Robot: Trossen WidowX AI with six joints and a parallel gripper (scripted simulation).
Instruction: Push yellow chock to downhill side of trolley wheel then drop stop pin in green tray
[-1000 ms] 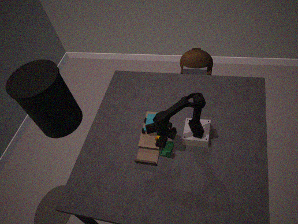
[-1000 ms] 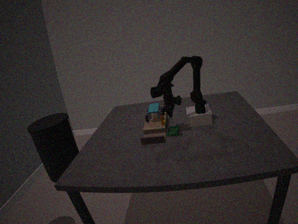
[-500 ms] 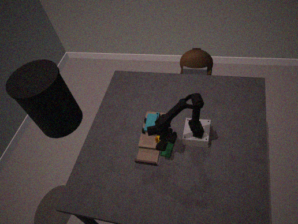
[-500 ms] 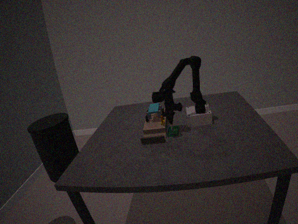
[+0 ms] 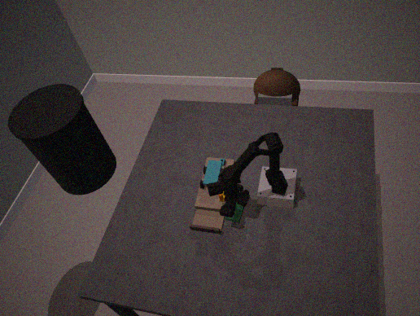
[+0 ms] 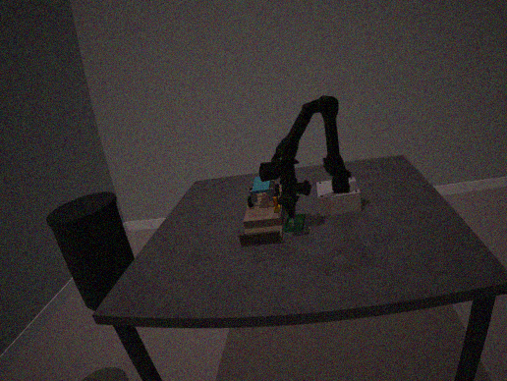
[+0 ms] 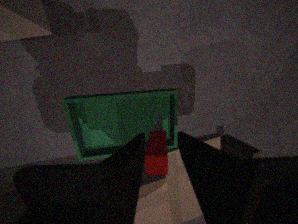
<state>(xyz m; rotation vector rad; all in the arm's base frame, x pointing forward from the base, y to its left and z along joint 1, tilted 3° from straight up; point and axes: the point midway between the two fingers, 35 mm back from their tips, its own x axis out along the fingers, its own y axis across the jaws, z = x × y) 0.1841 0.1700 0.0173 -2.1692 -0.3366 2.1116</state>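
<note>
The gripper [image 5: 229, 212] [image 6: 291, 214] [image 7: 161, 136] points down by the green tray [image 5: 239, 212] [image 6: 300, 224] [image 7: 73, 122], beside the ramp. Its fingers stand apart, with gaps beside the red-headed stop pin [image 7: 156, 164], which is still between them, its grey shaft toward the tray. The teal trolley [image 5: 213, 171] [image 6: 261, 185] stands on the upper part of the ramp [image 5: 207, 220] [image 6: 261, 237]. The yellow-orange chock [image 5: 222, 197] [image 6: 277, 203] is on the ramp at the trolley's downhill side. The arm hides part of it; whether it touches a wheel cannot be told.
The arm's pale base box [image 5: 289, 177] [image 6: 339, 203] stands right of the tray. The arm reaches over from it, across the ramp's right side. A large dark cylinder [image 5: 65, 142] [image 6: 90, 250] stands left of the table. A brown chair [image 5: 277, 82] is behind it.
</note>
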